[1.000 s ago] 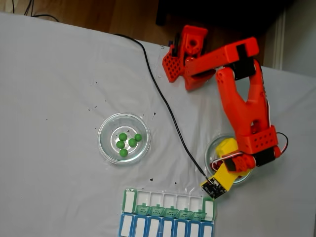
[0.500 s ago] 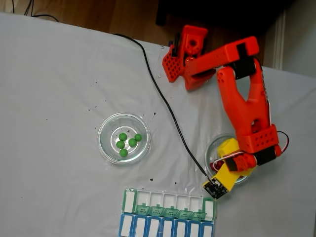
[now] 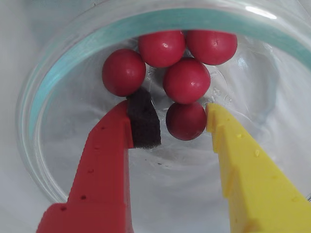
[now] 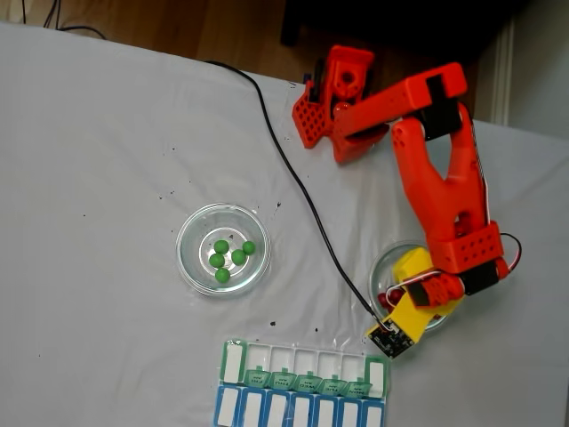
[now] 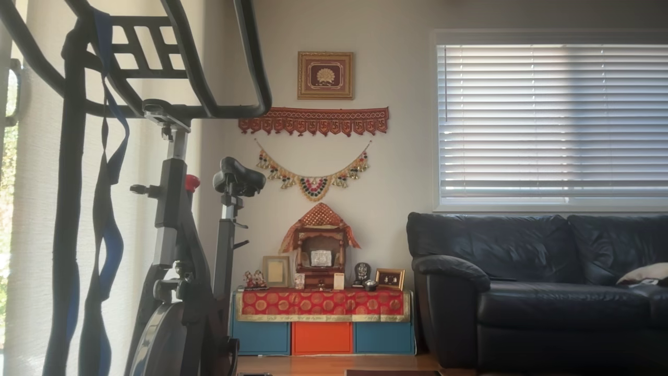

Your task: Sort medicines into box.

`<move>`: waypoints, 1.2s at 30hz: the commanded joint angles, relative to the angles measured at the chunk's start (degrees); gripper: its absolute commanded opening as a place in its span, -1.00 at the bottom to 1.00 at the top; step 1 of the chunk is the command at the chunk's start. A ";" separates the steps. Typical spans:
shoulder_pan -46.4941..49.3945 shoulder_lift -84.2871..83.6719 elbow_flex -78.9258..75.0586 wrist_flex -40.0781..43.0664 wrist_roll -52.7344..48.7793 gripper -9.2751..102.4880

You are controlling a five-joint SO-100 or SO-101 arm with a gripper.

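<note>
Inside the glass dish (image 3: 43,160), open pincer (image 3: 182,119) flanking one red ball (image 3: 185,121).

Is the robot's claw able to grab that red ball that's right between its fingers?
Probably yes. In the wrist view the gripper is open inside the glass dish, with the nearest red ball between its fingertips and nothing blocking.

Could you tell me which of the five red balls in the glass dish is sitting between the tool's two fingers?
The lowest red ball in the wrist view: it alone lies between the red and yellow fingers, while the other four cluster above it.
</note>
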 commanded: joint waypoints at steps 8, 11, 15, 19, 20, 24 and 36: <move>-0.79 3.08 0.09 -1.14 -0.44 -0.65; -0.79 3.52 0.26 -1.14 -0.53 -0.70; -0.79 4.39 1.14 -1.76 -0.53 -0.73; -0.88 4.83 1.49 -2.20 -0.44 -0.76; -0.88 4.92 1.58 -2.20 -0.44 -0.77; -0.97 5.45 2.11 -2.29 -0.53 -0.79; -0.70 8.35 2.37 -1.05 -0.88 -0.81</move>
